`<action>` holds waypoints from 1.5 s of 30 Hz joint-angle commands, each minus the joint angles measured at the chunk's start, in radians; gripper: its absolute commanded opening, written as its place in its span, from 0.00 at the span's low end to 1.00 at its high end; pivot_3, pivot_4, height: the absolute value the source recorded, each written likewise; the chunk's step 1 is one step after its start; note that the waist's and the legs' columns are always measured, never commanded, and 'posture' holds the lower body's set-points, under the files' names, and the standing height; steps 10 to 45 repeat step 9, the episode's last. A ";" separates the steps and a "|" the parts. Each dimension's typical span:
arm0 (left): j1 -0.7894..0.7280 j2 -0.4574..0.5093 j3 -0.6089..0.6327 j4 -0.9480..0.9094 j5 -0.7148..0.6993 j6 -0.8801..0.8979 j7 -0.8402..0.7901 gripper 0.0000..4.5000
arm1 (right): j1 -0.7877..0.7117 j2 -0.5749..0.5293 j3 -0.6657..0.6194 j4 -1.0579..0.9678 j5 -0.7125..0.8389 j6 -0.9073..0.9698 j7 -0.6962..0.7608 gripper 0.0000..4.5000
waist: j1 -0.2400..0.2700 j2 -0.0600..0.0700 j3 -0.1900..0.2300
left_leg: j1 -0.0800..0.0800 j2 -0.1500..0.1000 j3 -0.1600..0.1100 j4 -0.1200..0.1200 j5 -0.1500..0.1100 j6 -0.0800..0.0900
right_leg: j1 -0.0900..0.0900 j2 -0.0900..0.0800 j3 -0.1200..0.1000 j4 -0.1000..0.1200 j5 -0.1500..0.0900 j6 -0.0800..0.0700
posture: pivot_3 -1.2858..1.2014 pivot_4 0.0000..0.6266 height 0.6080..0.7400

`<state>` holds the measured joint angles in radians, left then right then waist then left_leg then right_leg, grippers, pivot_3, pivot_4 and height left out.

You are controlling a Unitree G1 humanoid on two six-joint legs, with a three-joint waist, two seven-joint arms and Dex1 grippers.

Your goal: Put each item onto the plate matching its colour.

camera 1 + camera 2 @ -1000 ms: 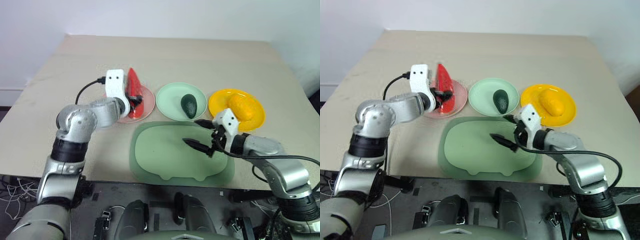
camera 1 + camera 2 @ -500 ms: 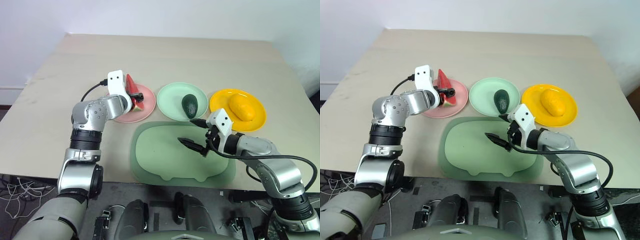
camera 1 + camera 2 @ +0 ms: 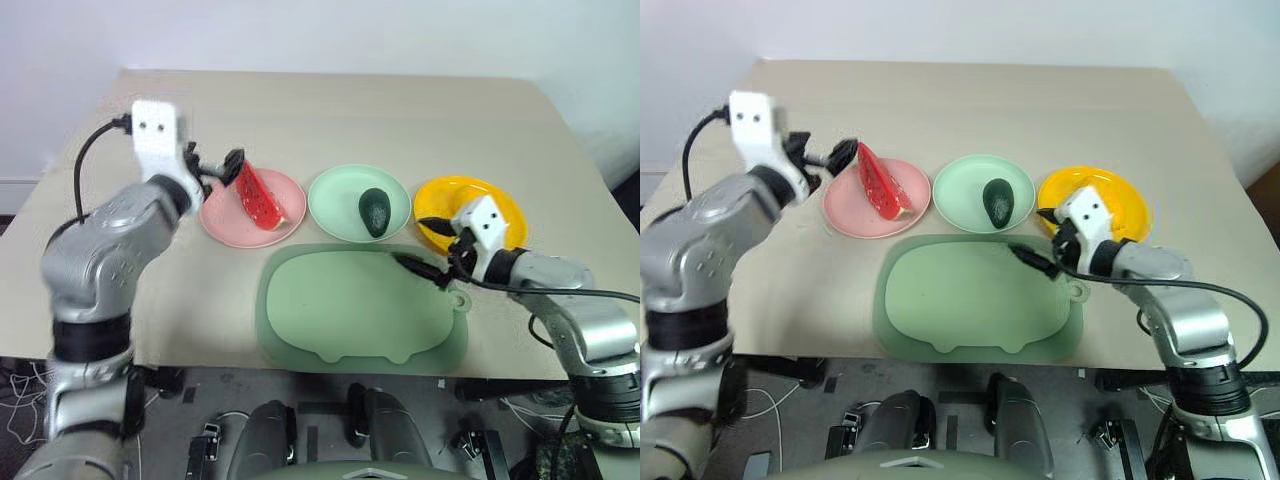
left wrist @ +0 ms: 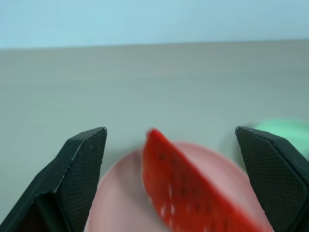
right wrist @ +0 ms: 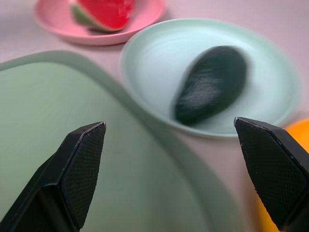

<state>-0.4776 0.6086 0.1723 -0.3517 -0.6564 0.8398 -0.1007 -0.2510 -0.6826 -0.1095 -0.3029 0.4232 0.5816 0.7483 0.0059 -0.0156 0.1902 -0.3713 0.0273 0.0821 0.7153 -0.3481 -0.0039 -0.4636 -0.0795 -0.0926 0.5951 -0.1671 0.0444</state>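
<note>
Three round plastic plates in row: red watermelon wedge [image 3: 258,197] on pink plate [image 3: 222,218], dark avocado [image 3: 375,211] on mint plate [image 3: 335,199]. Left gripper [image 3: 215,168] spread empty at pink rim; right gripper [image 3: 425,246] spread empty over pale green board [image 3: 330,320] edge.

Pale green board [image 3: 350,310] on table [image 3: 330,110]

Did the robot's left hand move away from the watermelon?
Yes. The left gripper, open now, has let go of the watermelon wedge and pulled back off the pink plate towards the table's left edge.
</note>
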 commanded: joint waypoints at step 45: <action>0.574 0.007 0.036 -0.091 0.132 -0.415 -0.398 0.99 | 0.264 -0.071 -0.314 -0.009 0.214 0.076 0.114 1.00 | 0.015 0.000 0.000 | -0.001 0.002 0.000 0.002 -0.005 0.009 | 0.001 -0.002 0.000 -0.002 -0.002 -0.004 | 0.52 0.24 1.00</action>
